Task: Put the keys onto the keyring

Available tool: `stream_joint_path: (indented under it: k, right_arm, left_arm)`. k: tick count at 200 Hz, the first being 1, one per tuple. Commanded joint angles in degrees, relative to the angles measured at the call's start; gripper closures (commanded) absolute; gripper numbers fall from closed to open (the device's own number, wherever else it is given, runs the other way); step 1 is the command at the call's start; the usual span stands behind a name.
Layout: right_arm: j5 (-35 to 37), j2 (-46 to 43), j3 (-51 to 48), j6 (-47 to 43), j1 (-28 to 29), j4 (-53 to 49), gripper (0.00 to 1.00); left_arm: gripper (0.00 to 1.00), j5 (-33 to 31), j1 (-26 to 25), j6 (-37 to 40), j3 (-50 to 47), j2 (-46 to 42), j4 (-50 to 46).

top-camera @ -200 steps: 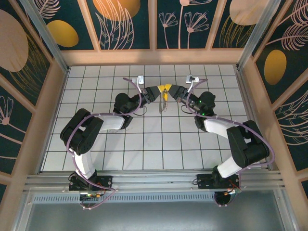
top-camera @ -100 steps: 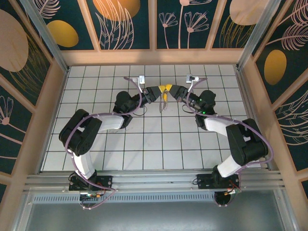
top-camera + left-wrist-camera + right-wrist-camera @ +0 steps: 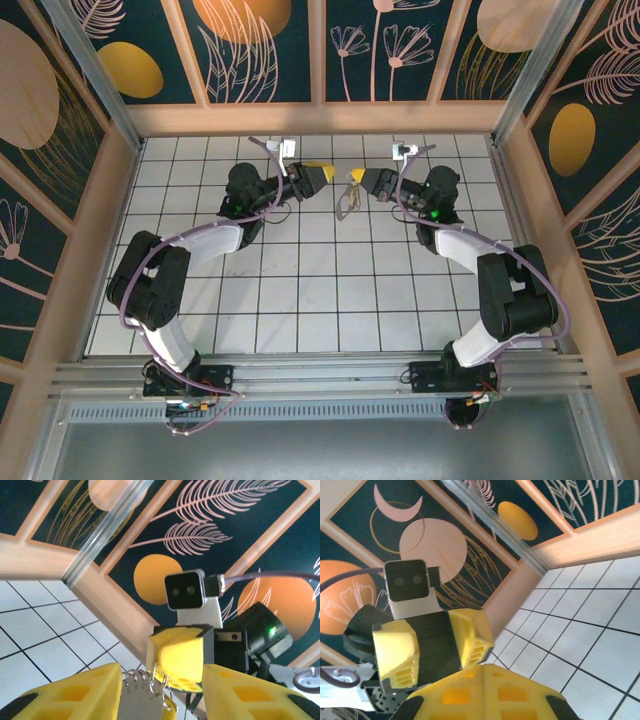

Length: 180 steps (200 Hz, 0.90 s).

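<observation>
My right gripper (image 3: 357,177) is shut on the top of the keyring (image 3: 347,206), which hangs below it over the far middle of the tiled floor. In the left wrist view the wire rings of the keyring (image 3: 159,677) dangle from the right gripper's yellow fingers (image 3: 181,656), with the keys (image 3: 137,700) hanging flat and silvery under them. My left gripper (image 3: 320,176) stands open just left of the bunch, apart from it. Its own fingers (image 3: 65,695) stop short of the keys without pinching them. In the right wrist view my right gripper (image 3: 487,692) is pressed shut and faces the open left gripper (image 3: 432,647).
The wooden back wall (image 3: 320,118) runs close behind both grippers. White tiled floor (image 3: 330,280) stretches toward the arm bases, with wooden side walls (image 3: 105,215) on the left and right.
My left gripper has opened and drawn back to the left, away from the right gripper. Both grippers have shifted toward the back wall. The keyring stays hanging from the right gripper.
</observation>
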Motion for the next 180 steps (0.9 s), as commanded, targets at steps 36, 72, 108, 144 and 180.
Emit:
stream_joint_path:
  k: [36, 72, 108, 144, 180]
  right_arm:
    - [-7.12, 2.25, 5.02, -2.58, -0.30, -1.79, 1.00]
    - [-6.88, 2.46, 4.93, -2.67, 0.08, -1.67, 1.00]
    - [-6.60, 2.61, 4.62, -2.74, 0.83, -1.30, 1.00]
    - [-6.48, 2.88, 4.75, -2.78, 1.29, -1.30, 1.00]
    - [-6.16, 3.18, 4.65, -2.76, 1.33, -1.21, 1.00]
  left_arm:
    - [0.54, 8.20, 0.24, 2.30, 4.41, 4.17, -1.97]
    - [0.55, 8.86, 0.24, 0.30, 4.59, 5.45, 0.45]
    - [0.56, 9.23, 0.14, -1.60, 4.68, 6.41, 2.79]
    - [0.57, 9.48, -0.37, -2.11, 5.19, 6.86, 3.38]
    - [0.65, 10.16, -0.99, -2.10, 5.58, 7.25, 3.55]
